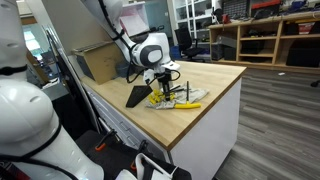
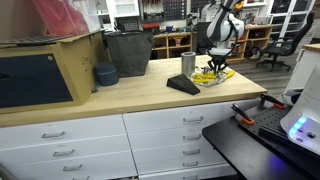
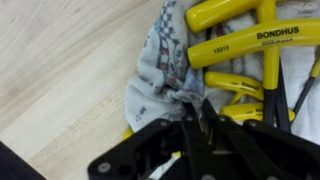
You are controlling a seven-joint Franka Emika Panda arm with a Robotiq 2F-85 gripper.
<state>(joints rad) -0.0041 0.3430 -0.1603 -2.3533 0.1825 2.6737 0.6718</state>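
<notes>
At the lower middle of the wrist view, the pincer [image 3: 196, 118] is pinching a fold of the patterned cloth [image 3: 158, 72], its jaws sitting nearly together. The cloth is lying at centre frame on the wooden counter [image 3: 70, 60], with yellow T-handle keys [image 3: 250, 45] resting on it at upper right.

In an exterior view I am seen fairly near, from off the counter [image 1: 210, 100] corner, facing the far shelves [image 1: 265, 40]. In an exterior view from farther back, before the drawers [image 2: 70, 135], I stand small right of centre. Both share the counter top and the cloth [image 3: 160, 70], which my wrist camera looks straight down on from very close, my pincer [image 3: 195, 115] at its bottom edge.
</notes>
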